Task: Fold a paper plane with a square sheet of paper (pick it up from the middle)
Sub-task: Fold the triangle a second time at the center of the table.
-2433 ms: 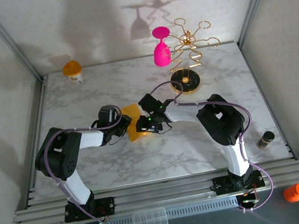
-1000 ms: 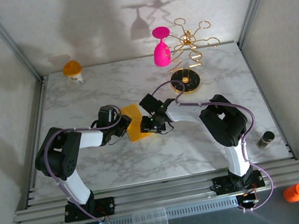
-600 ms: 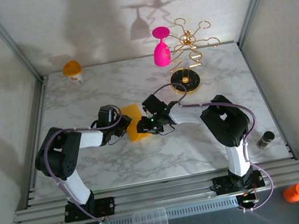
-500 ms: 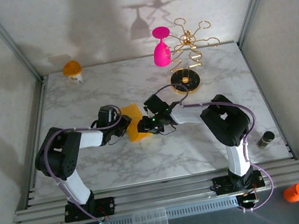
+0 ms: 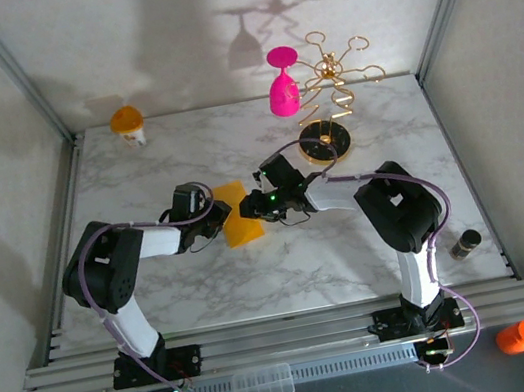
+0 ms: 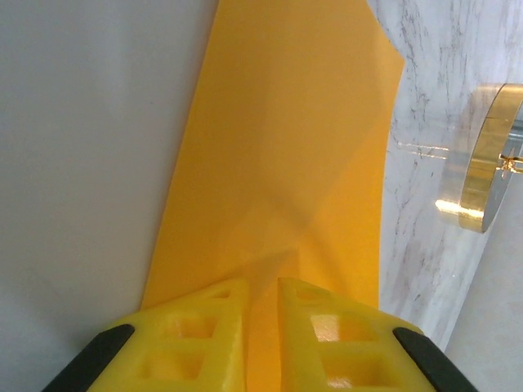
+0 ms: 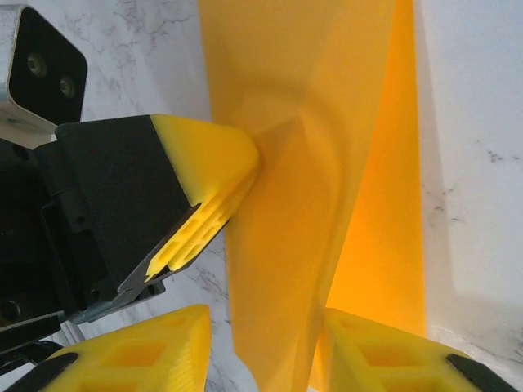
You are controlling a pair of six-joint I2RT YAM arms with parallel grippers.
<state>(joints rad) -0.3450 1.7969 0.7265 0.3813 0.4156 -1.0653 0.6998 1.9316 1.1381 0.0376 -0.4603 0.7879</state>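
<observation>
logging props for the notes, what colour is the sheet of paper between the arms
Plain yellow-orange, no pattern; the paper shows best in the left wrist view.

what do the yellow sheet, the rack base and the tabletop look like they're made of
The sheet looks like thin matte paper: it holds creases and bends softly. The rack base has a rim that seems polished gold-toned metal, by its bright glints; plating is possible. The tabletop shows grey-veined marble patterning, maybe laminate.

Built from white links [image 5: 163, 239] between bulky black joints [image 5: 103, 275], trailed by looping purple cables [image 5: 441, 208], on black bases [image 5: 145, 367] either side of the clear plastic box [image 5: 263, 384]. Tipped with yellow, cell-moulded fingers [image 6: 327, 327].
</observation>
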